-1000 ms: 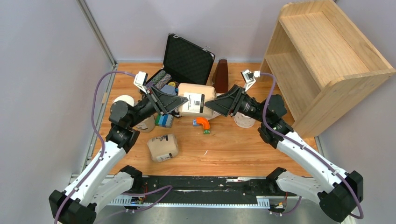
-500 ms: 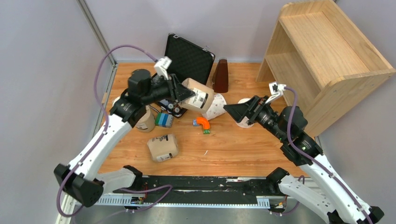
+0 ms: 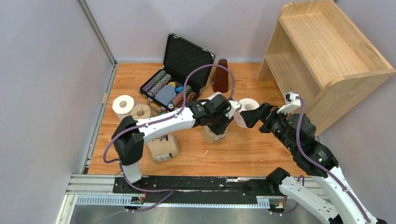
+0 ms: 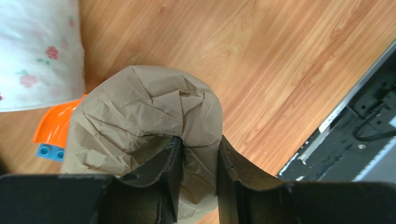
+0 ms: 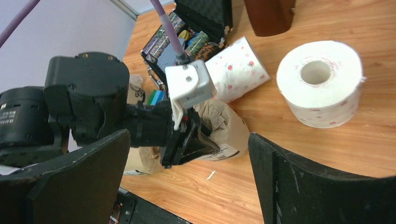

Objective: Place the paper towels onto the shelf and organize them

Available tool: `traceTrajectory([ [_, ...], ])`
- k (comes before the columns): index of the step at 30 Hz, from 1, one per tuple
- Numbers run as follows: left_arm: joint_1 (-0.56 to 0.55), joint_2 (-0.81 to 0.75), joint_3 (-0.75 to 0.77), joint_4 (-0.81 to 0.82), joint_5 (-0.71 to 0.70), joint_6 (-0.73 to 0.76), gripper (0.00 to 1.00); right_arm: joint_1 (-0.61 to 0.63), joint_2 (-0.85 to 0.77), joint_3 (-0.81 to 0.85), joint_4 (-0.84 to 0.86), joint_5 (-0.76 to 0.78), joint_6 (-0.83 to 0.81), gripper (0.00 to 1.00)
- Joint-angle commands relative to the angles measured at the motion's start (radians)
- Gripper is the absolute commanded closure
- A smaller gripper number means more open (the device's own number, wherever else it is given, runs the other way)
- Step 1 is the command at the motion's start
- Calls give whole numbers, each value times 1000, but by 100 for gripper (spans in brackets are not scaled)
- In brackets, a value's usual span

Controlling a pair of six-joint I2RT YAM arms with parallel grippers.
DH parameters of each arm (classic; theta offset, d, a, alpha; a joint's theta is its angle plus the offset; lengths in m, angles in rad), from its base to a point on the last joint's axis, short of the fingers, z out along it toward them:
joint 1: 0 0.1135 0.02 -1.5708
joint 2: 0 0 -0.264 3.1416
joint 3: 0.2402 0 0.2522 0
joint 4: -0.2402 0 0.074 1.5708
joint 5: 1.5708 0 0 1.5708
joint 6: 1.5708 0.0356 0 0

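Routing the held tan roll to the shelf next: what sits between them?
Top view: the upright white roll and the open right end effector stand between tan roll and shelf.

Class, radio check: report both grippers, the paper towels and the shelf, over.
Left gripper shut on tan roll. Right gripper open, white roll ahead. Shelf top bare. Orange piece lies beside tan roll.

Tan-wrapped roll [image 4: 140, 107]: crumpled matt brown paper, rough with creases. White roll [image 5: 322, 88]: soft, embossed tissue with printed red dots. Tabletop [image 4: 261, 56]: smooth wood grain, faint sheen. Left gripper [image 4: 198, 142]: matt black plastic. Shelf [image 3: 327, 42]: pale, bare-looking wood, matt. Metronome [image 5: 268, 14]: dark brown, smooth. Curved orange piece [image 4: 53, 123]: shiny plastic.
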Motion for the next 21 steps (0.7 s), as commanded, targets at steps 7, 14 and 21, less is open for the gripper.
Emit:
traceTrajectory([
  [7,-128,55,-18,147,-122,275,93,-2,-49,56,-95,83,-40,0],
  [14,-228,-17,-16,147,-104,291,93,-3,-62,68,-113,111,-57,0],
  [21,-236,-31,-11,170,-5,269,92,-3,-81,71,-115,140,-70,0],
])
